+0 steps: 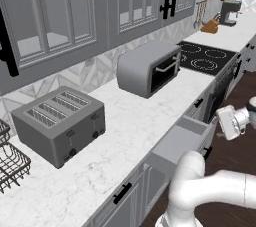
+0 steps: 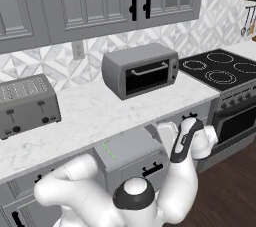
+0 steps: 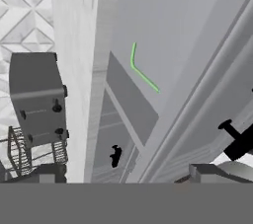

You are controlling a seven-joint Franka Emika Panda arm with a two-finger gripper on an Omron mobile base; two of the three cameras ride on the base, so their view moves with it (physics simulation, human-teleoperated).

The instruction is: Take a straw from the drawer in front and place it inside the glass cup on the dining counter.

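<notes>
Drawer (image 2: 131,152) pulled out below the table (image 2: 90,111), front panel and black bar handle (image 2: 152,170) facing the base. Straw (image 3: 142,70) flat on the plain grey drawer floor, alone, close to the side wall in the hand view; same green line visible at the drawer's left side in the right base view (image 2: 108,149). Short bent tip at one end, long straight run after it.

End effector (image 1: 231,121) out in front of the open drawer, off to its right in the left base view, above the dark floor. Fingers spread wide, nothing between them.

Handling judgement: very light, thin, hollow tube. Likely smooth and round, so prone to rolling or skidding sideways on the flat floor. Soft enough to crush under a hard squeeze. No fragility otherwise.

Best hold, as judged: mid-length on the straight run, clear of the bend, fingers straddling it crosswise. Descent nearly to the drawer floor needed. Gentle closing. Grip slightly toward the bent end probably helpful, leaving the long end free for the cup.

Toaster (image 2: 27,105) and toaster oven (image 2: 141,70) on the table, clear of the work.
</notes>
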